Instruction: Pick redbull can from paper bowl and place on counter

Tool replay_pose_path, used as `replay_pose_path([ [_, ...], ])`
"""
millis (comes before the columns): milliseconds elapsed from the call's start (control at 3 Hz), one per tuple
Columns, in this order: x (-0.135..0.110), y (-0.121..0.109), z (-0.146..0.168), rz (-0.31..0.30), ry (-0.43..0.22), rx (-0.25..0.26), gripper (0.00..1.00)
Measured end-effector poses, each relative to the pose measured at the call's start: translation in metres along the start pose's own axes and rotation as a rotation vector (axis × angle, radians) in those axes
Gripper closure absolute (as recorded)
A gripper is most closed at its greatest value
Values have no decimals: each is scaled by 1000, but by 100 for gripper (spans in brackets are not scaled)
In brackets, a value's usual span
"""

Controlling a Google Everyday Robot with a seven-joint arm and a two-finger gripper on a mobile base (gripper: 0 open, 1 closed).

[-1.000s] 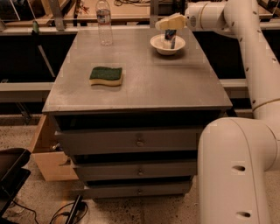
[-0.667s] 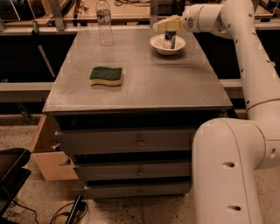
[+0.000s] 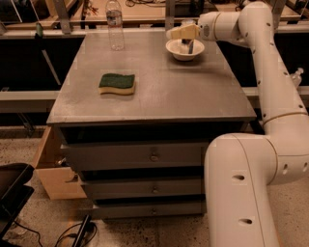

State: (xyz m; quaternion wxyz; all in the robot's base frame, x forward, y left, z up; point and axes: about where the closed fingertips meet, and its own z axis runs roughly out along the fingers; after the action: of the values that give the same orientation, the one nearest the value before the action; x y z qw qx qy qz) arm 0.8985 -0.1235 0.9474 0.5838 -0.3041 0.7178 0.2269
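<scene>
The paper bowl (image 3: 173, 48) sits at the far right of the grey metal counter (image 3: 159, 96). The redbull can (image 3: 187, 47) stands upright inside it, and its lower part and top rim show. My gripper (image 3: 183, 34) reaches in from the right on the white arm and sits right at the can, hiding the middle of the can.
A green-and-yellow sponge (image 3: 117, 83) lies left of centre on the counter. A clear water bottle (image 3: 114, 24) stands at the far left corner. A light wooden workbench (image 3: 145, 10) runs behind. A wooden box (image 3: 50, 169) sits on the floor at the left, and my arm's large white base (image 3: 241, 193) is at the front right.
My gripper has come down a little and shifted slightly left, closer onto the can in the bowl. The can, bowl, sponge and bottle have not moved.
</scene>
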Motion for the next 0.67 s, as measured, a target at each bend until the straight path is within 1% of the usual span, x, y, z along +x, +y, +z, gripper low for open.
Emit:
replay_pose_path([
  [333,12,-2,8,7,8,-1,18],
  [667,12,0,11,7,9,-6,41],
])
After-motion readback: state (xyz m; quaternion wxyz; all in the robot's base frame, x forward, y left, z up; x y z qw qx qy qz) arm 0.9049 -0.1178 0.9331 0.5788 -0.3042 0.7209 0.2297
